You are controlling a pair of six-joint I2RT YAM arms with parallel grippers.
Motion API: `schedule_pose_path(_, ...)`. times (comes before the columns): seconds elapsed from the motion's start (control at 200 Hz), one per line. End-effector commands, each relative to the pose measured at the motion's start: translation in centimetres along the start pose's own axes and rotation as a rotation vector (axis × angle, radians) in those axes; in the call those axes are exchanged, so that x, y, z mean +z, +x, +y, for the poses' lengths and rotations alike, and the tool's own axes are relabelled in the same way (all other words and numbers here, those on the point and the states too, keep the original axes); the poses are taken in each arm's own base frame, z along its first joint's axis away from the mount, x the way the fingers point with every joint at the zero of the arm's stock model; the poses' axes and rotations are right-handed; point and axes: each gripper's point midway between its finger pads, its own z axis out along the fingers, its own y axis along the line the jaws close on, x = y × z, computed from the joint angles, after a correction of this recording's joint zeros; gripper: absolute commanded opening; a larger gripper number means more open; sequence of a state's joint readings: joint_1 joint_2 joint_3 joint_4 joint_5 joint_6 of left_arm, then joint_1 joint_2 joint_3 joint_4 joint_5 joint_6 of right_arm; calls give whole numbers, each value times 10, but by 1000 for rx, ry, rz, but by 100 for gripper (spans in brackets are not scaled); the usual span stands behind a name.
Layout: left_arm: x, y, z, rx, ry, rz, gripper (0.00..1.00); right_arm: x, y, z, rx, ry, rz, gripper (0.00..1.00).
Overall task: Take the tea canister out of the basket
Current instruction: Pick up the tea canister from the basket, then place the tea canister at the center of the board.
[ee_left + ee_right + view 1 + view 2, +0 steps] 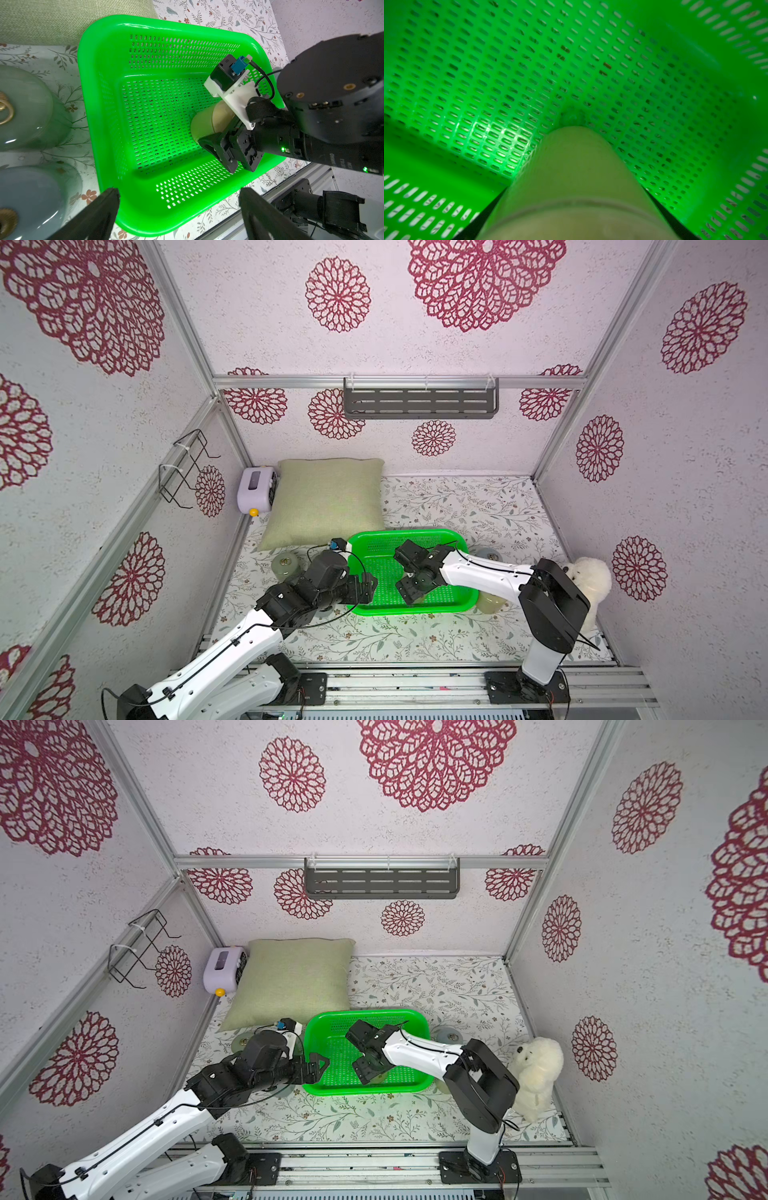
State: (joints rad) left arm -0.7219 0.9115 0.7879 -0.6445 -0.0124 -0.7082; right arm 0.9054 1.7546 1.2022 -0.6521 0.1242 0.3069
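Basket (415,534), bright green, perforated: mid-worktop (457,506), just beside the cushion (328,497). Tea canister (204,123), pale green: inside the basket, over its floor, pinched between the fingers (208,143) of the right gripper (409,591). Left gripper (178,193): fingers spread, either side of a basket corner.

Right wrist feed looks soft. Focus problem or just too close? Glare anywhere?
Right wrist view: the tea canister fills the lower frame, too close and soft; the basket floor behind is sharper, with one bright hotspot. Left wrist view: crisp, glare on the basket rim. Both top views: even light, wide-angle makes the frame posts lean outward.
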Motion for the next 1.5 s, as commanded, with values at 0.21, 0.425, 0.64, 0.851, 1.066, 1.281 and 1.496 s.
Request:
schedule_pose_path(0.21,0,1,-7,3,47,-24,97,-82,-48,-31,123,-28,-187,76)
schedule_pose_path(0.425,-6,-5,-13,6,76,-59,97,-121,-68,-73,216,-4,-249,76)
schedule_pose_path(0.64,-10,-4,-21,5,128,-72,97,-145,-81,-128,306,65,-285,76)
schedule_pose_path(0.851,-14,-1,-26,11,168,-83,97,-140,-83,-180,405,120,-267,76)
schedule_pose_path(1.066,-26,-4,-32,17,205,-122,97,-132,-87,-231,490,175,-255,76)
schedule_pose_path(1.281,-31,-7,-34,12,215,-138,97,-111,-87,-275,574,204,-224,76)
schedule_pose_path(1.496,-34,-8,-33,-3,213,-144,97,-81,-90,-305,622,217,-179,76)
